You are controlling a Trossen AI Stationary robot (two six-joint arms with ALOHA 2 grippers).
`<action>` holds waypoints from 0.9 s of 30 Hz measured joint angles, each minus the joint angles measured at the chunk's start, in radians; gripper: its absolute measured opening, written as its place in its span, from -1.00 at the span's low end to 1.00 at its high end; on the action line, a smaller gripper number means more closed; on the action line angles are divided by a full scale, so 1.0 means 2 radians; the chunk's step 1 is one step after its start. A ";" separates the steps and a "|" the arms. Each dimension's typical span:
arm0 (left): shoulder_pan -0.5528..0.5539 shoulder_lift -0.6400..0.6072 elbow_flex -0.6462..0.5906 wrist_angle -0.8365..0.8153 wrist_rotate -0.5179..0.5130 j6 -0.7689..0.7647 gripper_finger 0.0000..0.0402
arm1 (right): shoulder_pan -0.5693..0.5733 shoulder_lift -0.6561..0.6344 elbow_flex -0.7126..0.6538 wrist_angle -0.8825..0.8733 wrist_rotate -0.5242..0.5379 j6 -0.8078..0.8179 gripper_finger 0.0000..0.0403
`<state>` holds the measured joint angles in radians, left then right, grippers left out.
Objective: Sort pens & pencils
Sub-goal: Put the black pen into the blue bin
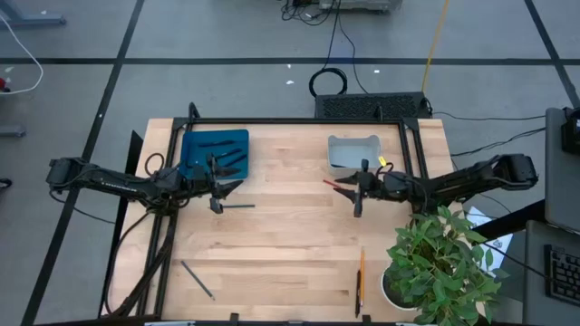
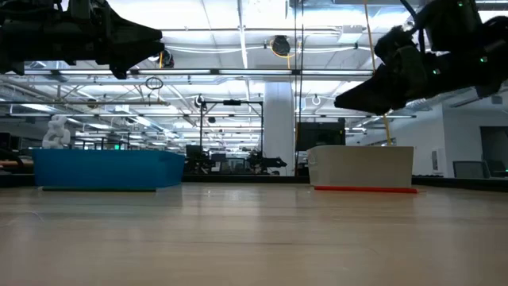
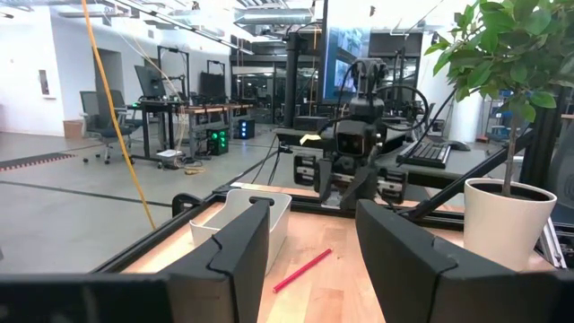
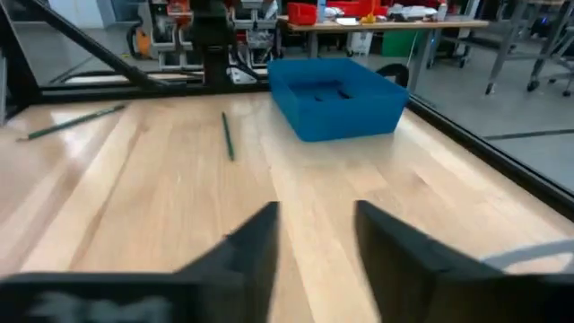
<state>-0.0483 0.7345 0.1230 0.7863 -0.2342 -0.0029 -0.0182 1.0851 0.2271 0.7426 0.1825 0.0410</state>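
Both grippers hover above the table, open and empty. My left gripper hangs at the near edge of the blue tray, where several black pens lie. A dark slim stick lies flat on the table just near of it. My right gripper hangs near the white bin, beside a red pencil that lies flat on the wood. The left wrist view shows the red pencil and the white bin. The right wrist view shows the blue tray and the dark stick.
A grey stick lies near the table's near left corner. An orange pencil and a darker one lie near the near edge, beside a potted plant at the near right corner. Bare wood lies between the arms.
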 joint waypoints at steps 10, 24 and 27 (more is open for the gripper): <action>0.000 0.000 0.000 0.000 0.000 0.000 -0.14 | 0.049 0.026 0.097 -0.183 -0.040 -0.014 -0.99; 0.000 0.000 0.000 -0.003 -0.001 -0.001 -0.14 | 0.112 0.176 0.203 -0.275 -0.139 0.000 -1.00; 0.000 0.000 0.000 -0.003 -0.001 -0.001 -0.14 | 0.113 0.196 0.216 -0.299 -0.181 0.024 -1.00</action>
<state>-0.0483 0.7345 0.1226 0.7805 -0.2356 -0.0040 0.2073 1.4772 0.6586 0.1454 -0.1787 0.0881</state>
